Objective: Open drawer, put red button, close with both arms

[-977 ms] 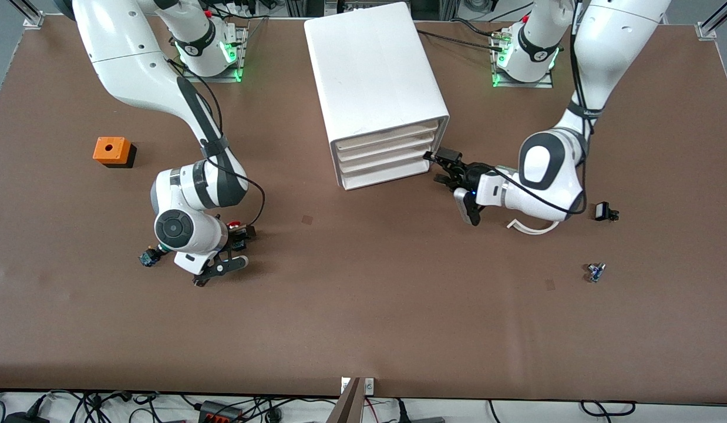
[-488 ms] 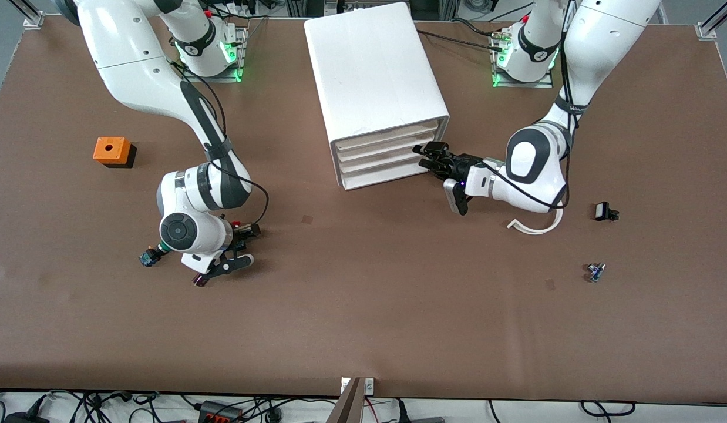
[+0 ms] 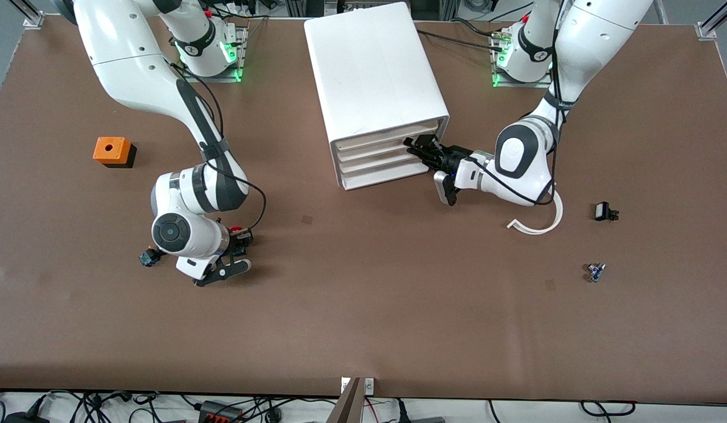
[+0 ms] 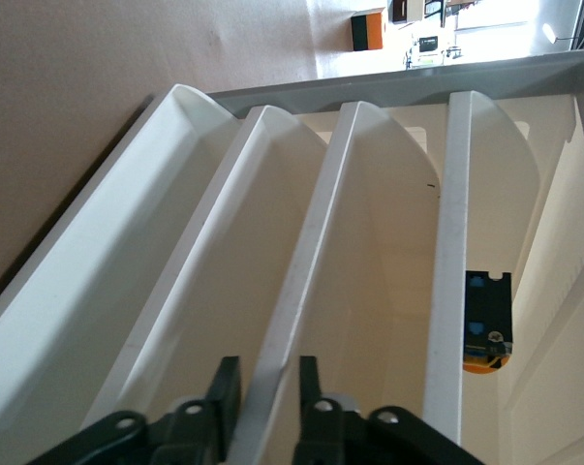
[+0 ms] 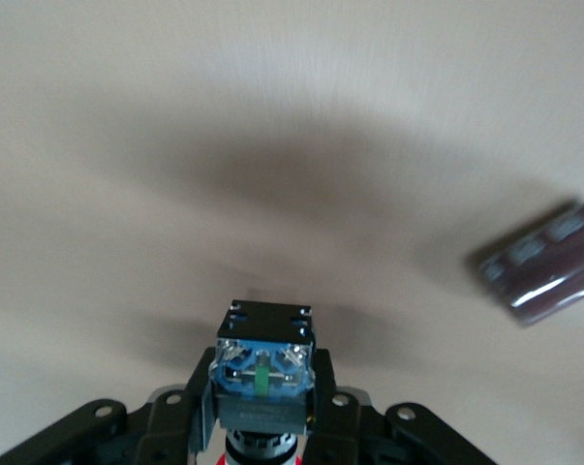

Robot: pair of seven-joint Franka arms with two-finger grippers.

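Observation:
The white cabinet point(image 3: 375, 76) stands at the middle of the table near the bases, with its four drawers shut. My left gripper point(image 3: 416, 147) is at the cabinet's front, at the second drawer from the top point(image 3: 375, 154). In the left wrist view my left gripper point(image 4: 262, 376) is open, with its fingers point(image 4: 224, 383) on either side of that drawer's front lip point(image 4: 311, 252). My right gripper point(image 3: 233, 236) is shut on the red button point(image 3: 236, 228) just above the table toward the right arm's end. In the right wrist view the red button's blue-and-black body point(image 5: 264, 373) sits between the fingers of my right gripper point(image 5: 262, 407).
A green-capped switch point(image 3: 147, 257) lies beside my right gripper. An orange box point(image 3: 112, 151) sits toward the right arm's end. A white curved strip point(image 3: 539, 226), a black part point(image 3: 604, 211) and a small blue part point(image 3: 595, 271) lie toward the left arm's end. A black-and-orange part point(image 4: 487, 329) lies in the top drawer.
My left gripper has moved in to the cabinet's front, and its fingers now straddle a drawer lip. My right gripper has closed on the red button.

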